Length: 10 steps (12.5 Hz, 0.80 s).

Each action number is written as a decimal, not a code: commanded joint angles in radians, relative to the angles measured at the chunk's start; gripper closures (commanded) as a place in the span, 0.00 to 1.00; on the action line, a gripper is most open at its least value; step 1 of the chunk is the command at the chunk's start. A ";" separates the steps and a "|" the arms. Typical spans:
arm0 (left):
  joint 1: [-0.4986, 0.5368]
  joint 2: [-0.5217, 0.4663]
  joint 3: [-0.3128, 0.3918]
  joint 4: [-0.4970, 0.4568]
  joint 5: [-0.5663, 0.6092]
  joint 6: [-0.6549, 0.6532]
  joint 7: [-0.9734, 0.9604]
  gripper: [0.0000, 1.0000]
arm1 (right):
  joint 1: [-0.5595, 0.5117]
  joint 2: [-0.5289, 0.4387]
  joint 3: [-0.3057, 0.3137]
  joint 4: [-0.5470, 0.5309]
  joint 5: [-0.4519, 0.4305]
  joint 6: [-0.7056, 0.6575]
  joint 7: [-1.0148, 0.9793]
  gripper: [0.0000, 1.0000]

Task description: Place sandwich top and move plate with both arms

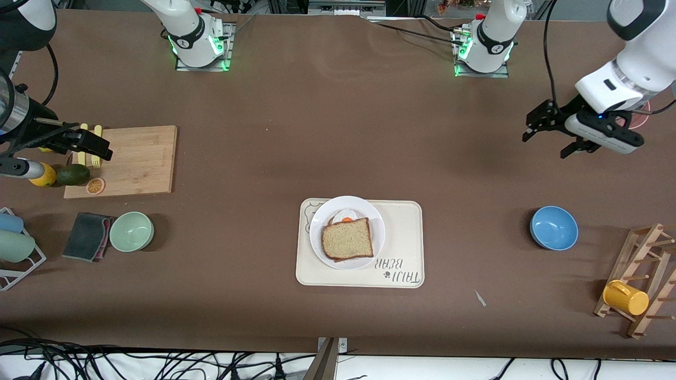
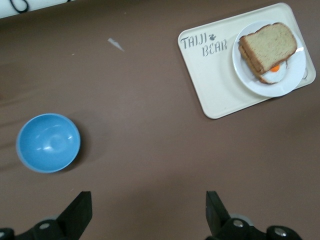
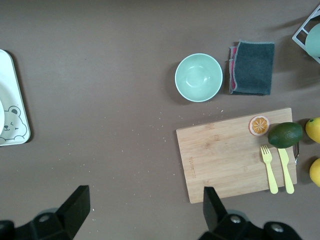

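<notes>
The sandwich top [image 1: 347, 238], a tan bread slice with dark crust, lies on a second slice bearing a fried egg [image 1: 347, 216] on the round white plate [image 1: 317, 228]. The plate sits on a cream bear-print tray [image 1: 402, 237] at mid-table. In the left wrist view the sandwich top [image 2: 268, 44], plate [image 2: 296, 75] and tray [image 2: 215, 85] all show. My left gripper [image 1: 546, 145] is open and empty, in the air over bare table at the left arm's end [image 2: 148, 210]. My right gripper [image 1: 97, 145] is open and empty over the edge of a wooden cutting board [image 3: 145, 207].
A blue bowl [image 1: 553, 227] and a wooden rack with a yellow mug [image 1: 626, 297] stand at the left arm's end. At the right arm's end are the cutting board [image 1: 137, 158], an avocado [image 1: 73, 174], a yellow fork and knife, a green bowl [image 1: 131, 231] and a grey cloth [image 1: 87, 236].
</notes>
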 commanded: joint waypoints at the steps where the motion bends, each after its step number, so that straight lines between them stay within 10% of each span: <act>1: 0.021 0.011 -0.057 0.138 0.113 -0.157 -0.093 0.00 | -0.006 -0.002 0.001 0.004 -0.004 0.003 -0.015 0.00; 10: 0.046 0.193 -0.085 0.468 0.126 -0.524 -0.417 0.00 | -0.010 0.003 0.001 0.020 0.006 0.005 -0.017 0.00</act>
